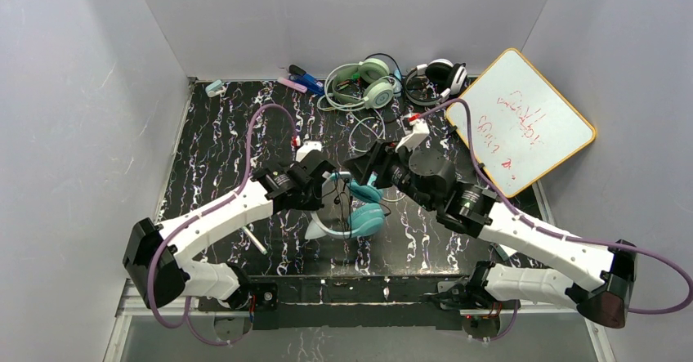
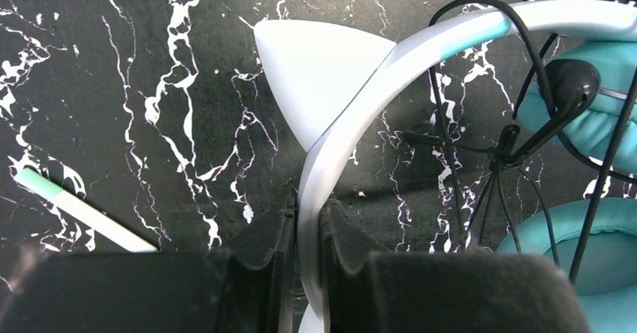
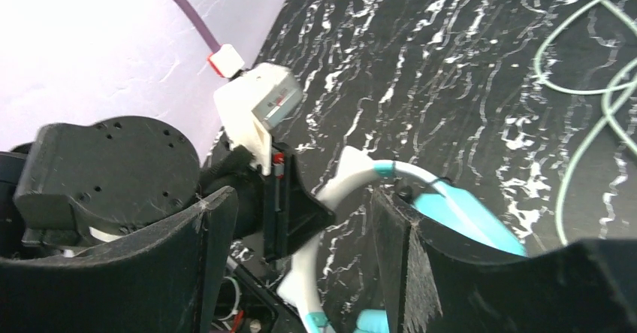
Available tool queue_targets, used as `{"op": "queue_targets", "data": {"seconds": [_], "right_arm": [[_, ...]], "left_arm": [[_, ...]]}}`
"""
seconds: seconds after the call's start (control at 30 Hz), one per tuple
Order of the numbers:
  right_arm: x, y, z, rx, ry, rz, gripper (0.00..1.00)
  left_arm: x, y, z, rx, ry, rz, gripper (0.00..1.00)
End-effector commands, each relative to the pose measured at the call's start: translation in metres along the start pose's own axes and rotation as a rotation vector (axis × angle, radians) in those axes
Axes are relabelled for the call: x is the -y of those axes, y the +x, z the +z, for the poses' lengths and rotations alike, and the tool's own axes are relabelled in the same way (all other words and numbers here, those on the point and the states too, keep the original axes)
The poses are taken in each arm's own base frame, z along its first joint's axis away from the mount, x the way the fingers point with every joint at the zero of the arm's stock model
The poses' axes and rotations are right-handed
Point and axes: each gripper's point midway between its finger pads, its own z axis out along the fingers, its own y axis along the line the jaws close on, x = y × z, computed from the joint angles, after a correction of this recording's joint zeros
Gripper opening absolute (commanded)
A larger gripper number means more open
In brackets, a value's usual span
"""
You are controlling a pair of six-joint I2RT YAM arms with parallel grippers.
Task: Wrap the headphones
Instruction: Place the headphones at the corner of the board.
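The teal headphones with a white cat-ear band are held up over the table's middle front. My left gripper is shut on the white band, just below a cat ear. A thin black cable with a plug hangs loose across the teal cups. My right gripper is open and empty, hovering over the band and a teal cup. The mint-green headset and the black-and-white headset lie at the back.
A whiteboard leans at the back right. Markers and a small pale block lie at the back. A white and teal pen lies left of the band. The mint headset's pale cable trails toward the middle.
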Motion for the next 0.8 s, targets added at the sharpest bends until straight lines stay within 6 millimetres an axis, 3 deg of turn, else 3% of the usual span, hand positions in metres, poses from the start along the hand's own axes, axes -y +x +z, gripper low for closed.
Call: {"op": "queue_targets", "data": {"seconds": [0.0, 0.17, 0.33, 0.6, 0.77], "right_arm": [[0.014, -0.021, -0.013, 0.058, 0.075, -0.071, 0.74], [0.019, -0.016, -0.017, 0.037, 0.087, -0.090, 0.74], [0.016, -0.010, -0.021, -0.022, 0.085, -0.095, 0.75], [0.014, -0.008, -0.041, -0.048, 0.055, -0.060, 0.74], [0.012, -0.015, -0.052, -0.027, 0.043, -0.050, 0.74]], "left_arm": [[-0.005, -0.018, -0.010, 0.026, -0.022, -0.062, 0.00], [-0.030, -0.029, -0.003, 0.000, -0.058, -0.096, 0.00], [-0.072, -0.048, 0.006, 0.003, -0.121, -0.172, 0.00], [-0.167, -0.077, 0.025, -0.025, -0.357, -0.283, 0.00], [-0.206, -0.091, 0.034, 0.025, -0.426, -0.454, 0.00]]}}
